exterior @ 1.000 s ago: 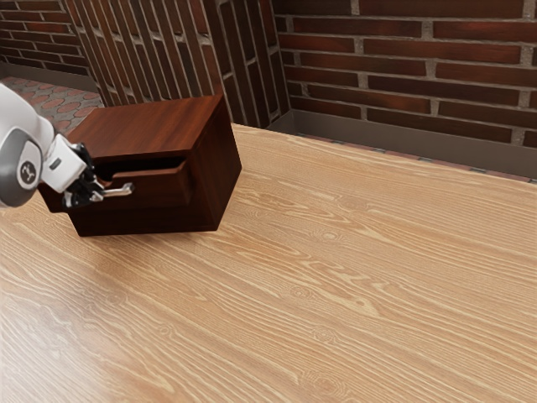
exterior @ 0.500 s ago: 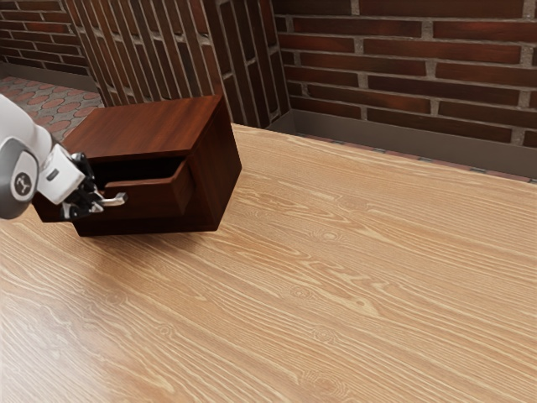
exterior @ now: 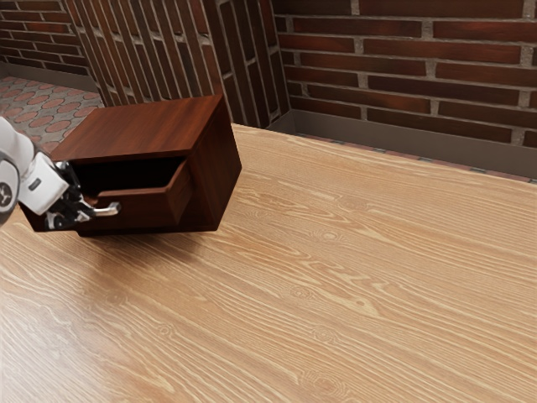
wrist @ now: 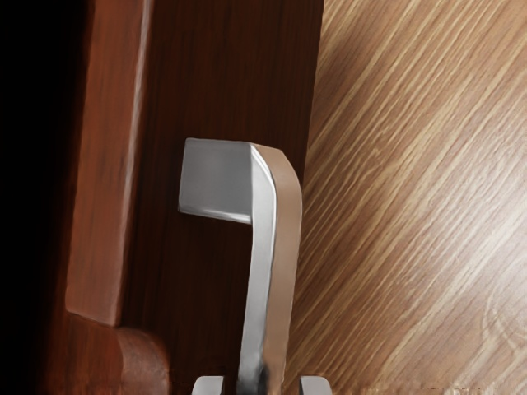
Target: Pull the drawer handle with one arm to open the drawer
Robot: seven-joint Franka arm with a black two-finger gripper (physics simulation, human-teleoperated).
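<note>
**Jaws clamped narrow on the handle, drawer partly out**

At the left edge of the exterior view the white arm (exterior: 17,176) enters the frame. Its black jaws stand narrow, closed from two sides on the near end of the silver drawer handle (exterior: 102,210). In the wrist view the handle's bar runs up from the lower edge and bends across the dark wood. A pale fingertip (wrist: 207,385) sits on either side of it, close against the bar.

Just right of the handle is the drawer (exterior: 143,210), at the middle left of the frame. It stands partly out of the cabinet (exterior: 159,126), and its front is parallel to the cabinet's face. A dark gap shows above the drawer's front edge. The inside lies in deep shadow, so I cannot tell what it holds.

The cabinet is a dark reddish wooden box that rests on the light wood-grain tabletop (exterior: 352,277). Its top is closed and flat.

Further right the tabletop runs across the middle and lower right of the frame. Behind it, along the upper right, stands a red brick wall (exterior: 403,59).
</note>
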